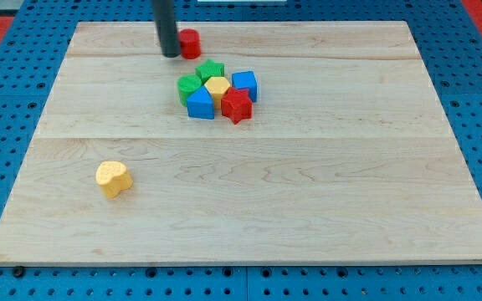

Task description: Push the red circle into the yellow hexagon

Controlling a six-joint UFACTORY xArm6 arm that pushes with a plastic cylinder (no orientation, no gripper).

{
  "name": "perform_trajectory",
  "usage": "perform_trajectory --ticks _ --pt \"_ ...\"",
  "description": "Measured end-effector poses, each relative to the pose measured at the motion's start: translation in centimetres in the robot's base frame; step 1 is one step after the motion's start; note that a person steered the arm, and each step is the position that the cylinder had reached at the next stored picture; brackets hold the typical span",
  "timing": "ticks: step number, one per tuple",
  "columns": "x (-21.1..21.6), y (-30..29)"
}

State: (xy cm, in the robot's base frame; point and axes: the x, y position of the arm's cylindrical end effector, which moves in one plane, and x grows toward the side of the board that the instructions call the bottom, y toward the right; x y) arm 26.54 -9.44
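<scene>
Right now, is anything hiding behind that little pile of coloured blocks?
Behind the pile, toward the view's top, stands the red circle with my tip touching its left side. The yellow hexagon sits mid-pile; nothing hidden shows.

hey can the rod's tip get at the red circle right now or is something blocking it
Probably yes. My tip sits right beside the red circle, on its left in the view, with nothing between them; the block cluster lies lower.

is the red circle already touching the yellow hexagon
No, the red circle sits apart from the yellow hexagon, beside my tip.
</scene>
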Motion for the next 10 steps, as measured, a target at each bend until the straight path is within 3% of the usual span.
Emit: perform_trajectory --ticks 2,4,6,8,10 --pt "-3.2 -1.4" --pt "-3.2 5.4" --pt "-6.6 7.1" --pt "-2.1 9.2" --pt "-2.1 10.8"
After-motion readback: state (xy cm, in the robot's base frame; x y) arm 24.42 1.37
